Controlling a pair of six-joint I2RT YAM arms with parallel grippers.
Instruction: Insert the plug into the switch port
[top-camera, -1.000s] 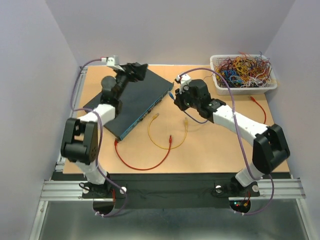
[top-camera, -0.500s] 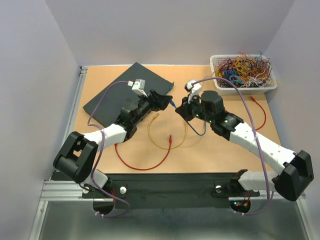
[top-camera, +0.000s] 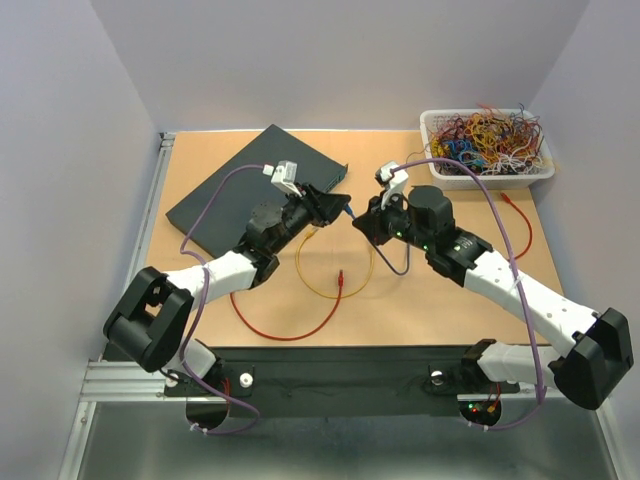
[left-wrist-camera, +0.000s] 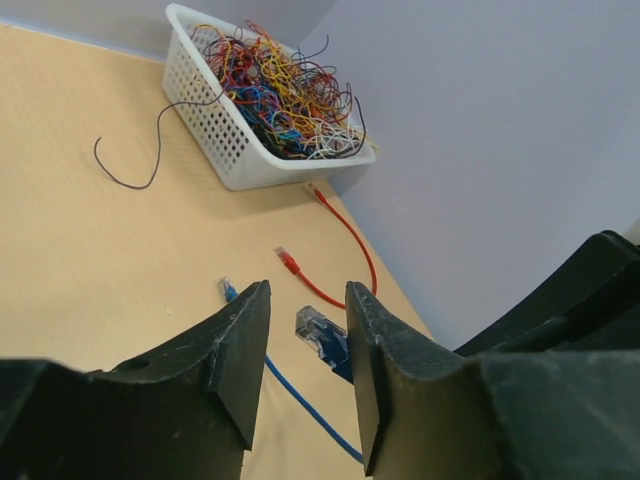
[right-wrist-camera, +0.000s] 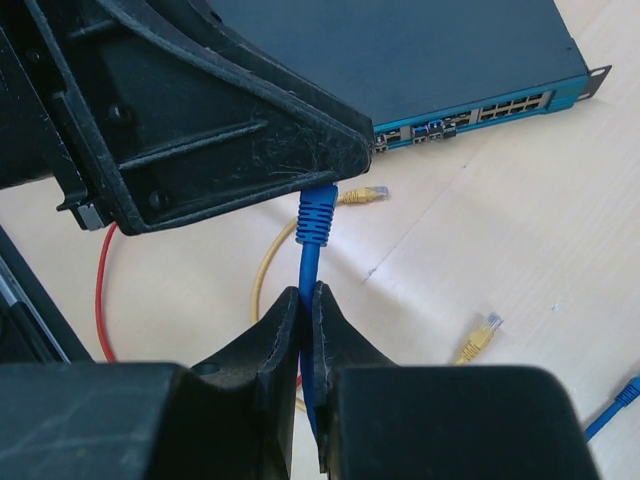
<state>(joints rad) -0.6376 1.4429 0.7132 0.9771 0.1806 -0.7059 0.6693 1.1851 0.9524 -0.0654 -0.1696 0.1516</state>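
The plug (left-wrist-camera: 322, 336) is blue with a clear tip and stands on its blue cable (right-wrist-camera: 308, 270). My right gripper (right-wrist-camera: 307, 292) is shut on that cable just below the plug's ribbed boot (right-wrist-camera: 317, 215). My left gripper (left-wrist-camera: 307, 300) stands open around the plug: one finger (left-wrist-camera: 375, 370) is against it, the other (left-wrist-camera: 240, 350) is apart. Both grippers meet at mid-table, left gripper (top-camera: 343, 205) facing right gripper (top-camera: 358, 222). The dark switch box (top-camera: 240, 190) lies behind the left arm. A switch port (right-wrist-camera: 500, 104) shows in the row on its teal front face.
A white mesh basket (top-camera: 435, 170) of coloured wires stands at the back right. Loose on the table lie a yellow cable (top-camera: 300, 270), a red cable (top-camera: 285, 335), another red cable (top-camera: 525, 220), a purple wire (left-wrist-camera: 130, 160) and a spare blue plug (right-wrist-camera: 625, 395).
My left arm swung from the back of the switch box to mid-table, and its jaws narrowed around the plug. My right arm rose slightly, still shut on the cable.
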